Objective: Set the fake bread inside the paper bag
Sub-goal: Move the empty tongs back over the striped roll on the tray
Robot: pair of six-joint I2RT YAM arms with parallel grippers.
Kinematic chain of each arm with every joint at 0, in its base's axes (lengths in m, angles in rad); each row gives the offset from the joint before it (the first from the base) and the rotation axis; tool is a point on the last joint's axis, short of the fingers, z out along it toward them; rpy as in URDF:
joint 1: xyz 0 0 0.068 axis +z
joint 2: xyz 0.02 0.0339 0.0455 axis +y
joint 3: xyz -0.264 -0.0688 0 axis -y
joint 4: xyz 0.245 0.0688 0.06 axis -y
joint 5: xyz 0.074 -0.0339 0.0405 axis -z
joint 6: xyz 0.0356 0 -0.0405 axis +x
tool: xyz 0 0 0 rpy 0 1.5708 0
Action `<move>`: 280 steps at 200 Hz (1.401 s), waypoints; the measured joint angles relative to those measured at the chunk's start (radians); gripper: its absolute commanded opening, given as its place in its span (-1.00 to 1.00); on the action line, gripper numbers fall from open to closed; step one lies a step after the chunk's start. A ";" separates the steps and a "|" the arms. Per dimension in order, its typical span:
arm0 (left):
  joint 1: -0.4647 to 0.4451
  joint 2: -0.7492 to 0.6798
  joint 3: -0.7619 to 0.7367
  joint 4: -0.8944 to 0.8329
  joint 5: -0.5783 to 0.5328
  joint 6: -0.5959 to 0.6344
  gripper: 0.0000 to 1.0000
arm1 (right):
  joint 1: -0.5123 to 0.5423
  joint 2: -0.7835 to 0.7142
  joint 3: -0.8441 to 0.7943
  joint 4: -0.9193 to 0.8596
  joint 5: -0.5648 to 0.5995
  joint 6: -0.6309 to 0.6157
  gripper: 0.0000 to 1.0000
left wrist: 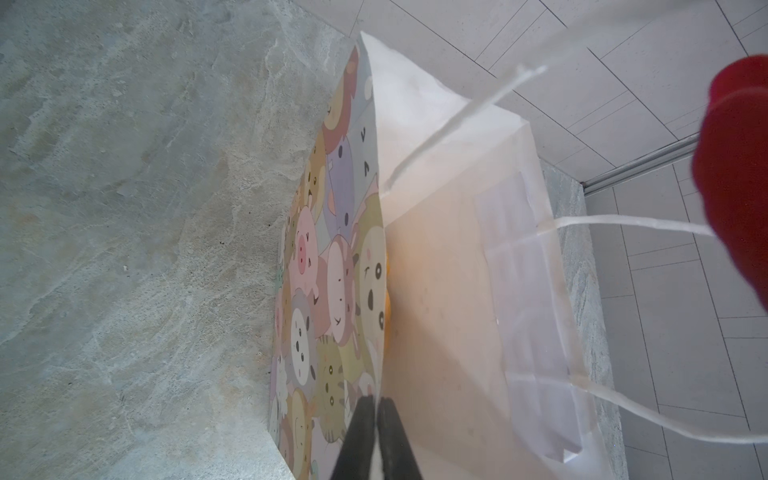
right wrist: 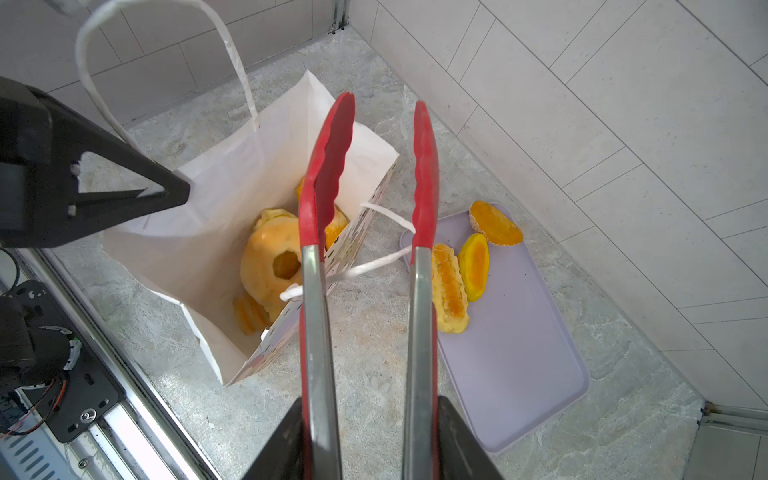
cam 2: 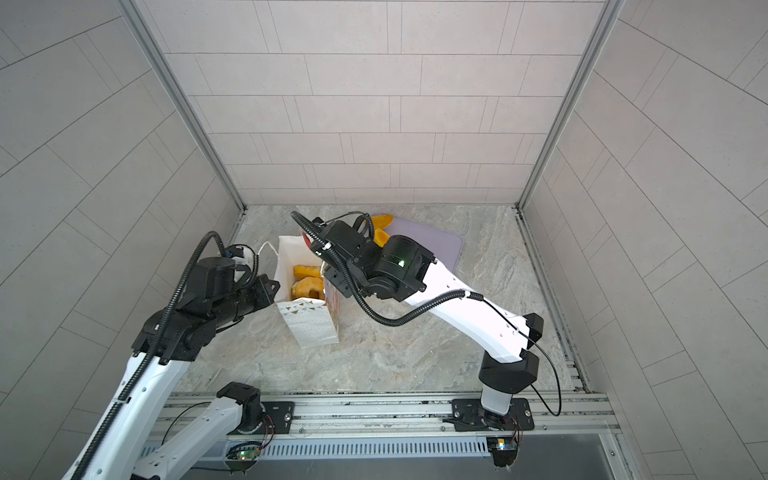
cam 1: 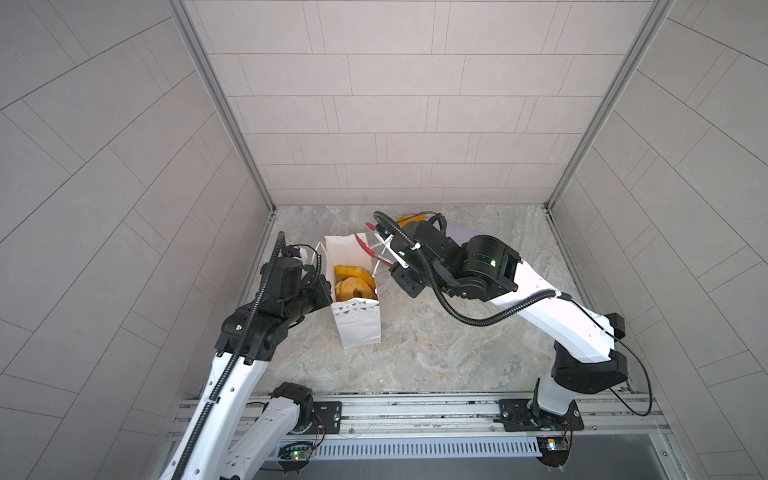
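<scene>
Left end effector (left wrist: 377, 402) tight on paper bag (left wrist: 436, 291), right end effector (right wrist: 370, 409) on tongs (right wrist: 318, 299); golden bread (right wrist: 262, 249) inside.

- Paper bag (cam 1: 358, 328) stands left of the tray (cam 2: 442, 245).
- Fake bread (cam 1: 353, 282) lies in the bag, three pieces (right wrist: 473, 266) on the tray.
- Tongs (right wrist: 326, 187) hang over the bag's right rim.

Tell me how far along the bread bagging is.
Done: several pieces of fake bread, a ring among them, lie in the paper bag. In hand: the left gripper pinches the bag's wall, and the right gripper holds the tongs, open and empty, over the bag's edge. Left: three pieces on the lilac tray.
</scene>
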 measured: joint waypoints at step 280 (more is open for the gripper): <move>0.000 -0.027 -0.009 -0.013 0.000 0.000 -0.85 | -0.696 -0.244 -0.966 0.503 -0.580 0.170 -0.09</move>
